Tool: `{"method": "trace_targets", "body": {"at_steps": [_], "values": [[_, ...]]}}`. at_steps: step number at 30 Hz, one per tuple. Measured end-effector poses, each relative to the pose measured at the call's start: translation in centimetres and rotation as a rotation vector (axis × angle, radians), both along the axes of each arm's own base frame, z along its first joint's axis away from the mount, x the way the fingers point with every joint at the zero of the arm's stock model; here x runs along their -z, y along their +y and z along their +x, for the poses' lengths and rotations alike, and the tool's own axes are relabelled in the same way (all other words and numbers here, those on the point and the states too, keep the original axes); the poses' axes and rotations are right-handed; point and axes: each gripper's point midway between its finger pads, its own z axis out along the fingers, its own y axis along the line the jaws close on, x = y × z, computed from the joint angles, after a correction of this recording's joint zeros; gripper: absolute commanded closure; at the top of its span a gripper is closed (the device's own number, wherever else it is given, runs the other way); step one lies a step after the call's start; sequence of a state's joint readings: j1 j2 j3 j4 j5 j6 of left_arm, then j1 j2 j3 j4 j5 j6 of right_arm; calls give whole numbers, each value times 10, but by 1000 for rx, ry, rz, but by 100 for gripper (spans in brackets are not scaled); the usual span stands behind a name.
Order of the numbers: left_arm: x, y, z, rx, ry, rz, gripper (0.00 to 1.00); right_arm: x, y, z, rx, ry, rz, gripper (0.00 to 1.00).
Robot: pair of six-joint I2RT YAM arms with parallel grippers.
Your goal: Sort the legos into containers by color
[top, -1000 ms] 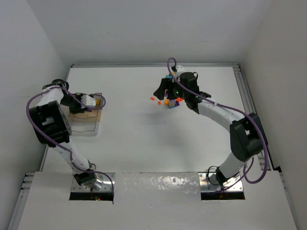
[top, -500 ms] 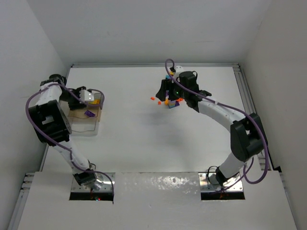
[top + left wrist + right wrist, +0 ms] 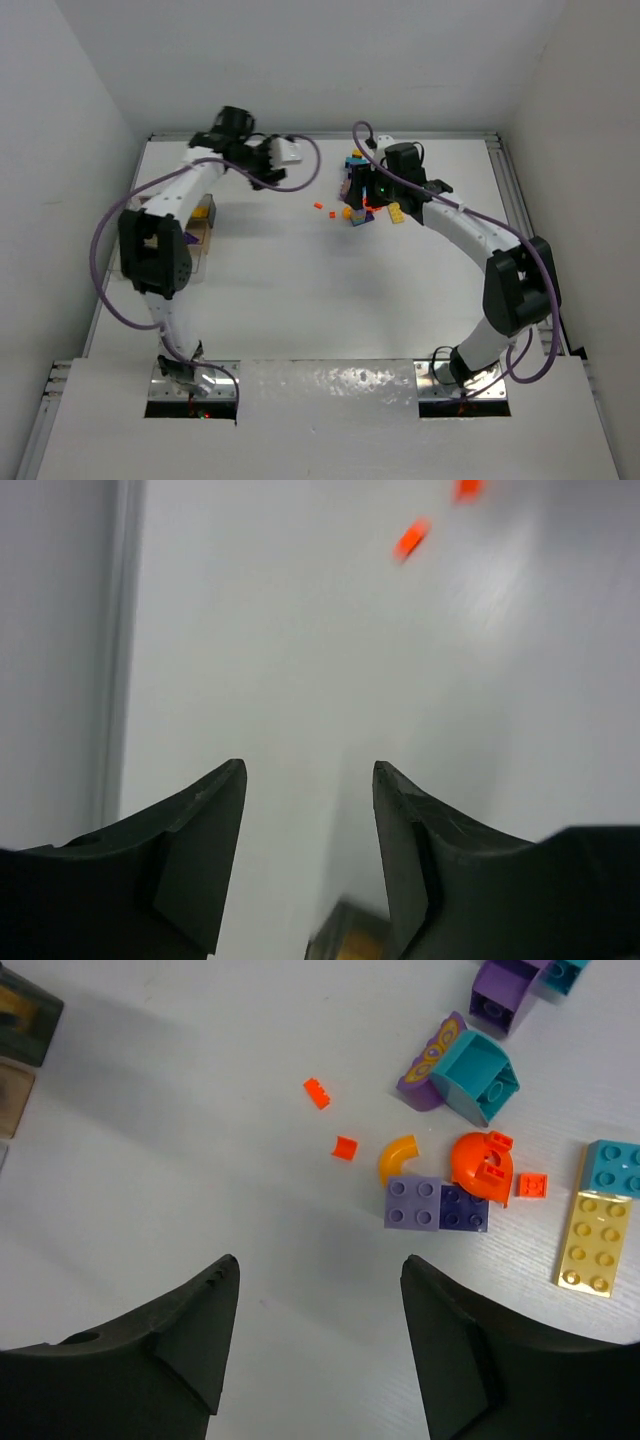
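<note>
looks like the left gripper (image 3: 310,770) has swung off the containers (image 3: 197,250), jaws apart and empty, legos (image 3: 411,538) now ahead of them, right gripper (image 3: 320,1260) gaping empty too, so next pick's up

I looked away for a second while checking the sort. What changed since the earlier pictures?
The left gripper left the containers and swung across the far side toward the lego pile, jaws open and empty. The right gripper stayed over the pile, holding nothing; containers unmoved.
</note>
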State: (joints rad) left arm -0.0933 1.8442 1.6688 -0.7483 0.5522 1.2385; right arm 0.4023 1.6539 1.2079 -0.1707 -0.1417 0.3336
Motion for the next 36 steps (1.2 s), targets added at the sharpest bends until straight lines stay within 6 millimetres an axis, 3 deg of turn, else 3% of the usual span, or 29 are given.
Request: {"method": "trace_targets", "body": {"at_steps": [2,4,7,11,14,22,25,28,31,36], "values": [[5,-69,-4,88,55,-32,43,1,-5,0,6,16,10,30],[15,-117,0,132,121,-81,40,4,-14,-3,20,31,14,29],[42,-143,19,102,213,-152,39,7,-29,-12,40,47,16,29],[95,-145,34,24,302,-173,38,8,-44,-24,57,65,9,28],[122,-145,33,24,308,-139,38,5,-45,-30,41,69,8,28],[129,-161,31,187,199,-60,36,6,-47,-44,29,82,4,29],[141,-162,35,194,198,-50,36,7,-47,-45,32,87,7,30],[162,-162,33,199,231,-45,40,6,-47,-45,38,88,16,31],[161,-162,35,206,220,-43,42,5,-47,-47,42,87,21,32],[161,-164,34,217,212,-30,57,5,-47,-49,43,86,24,34]]}}
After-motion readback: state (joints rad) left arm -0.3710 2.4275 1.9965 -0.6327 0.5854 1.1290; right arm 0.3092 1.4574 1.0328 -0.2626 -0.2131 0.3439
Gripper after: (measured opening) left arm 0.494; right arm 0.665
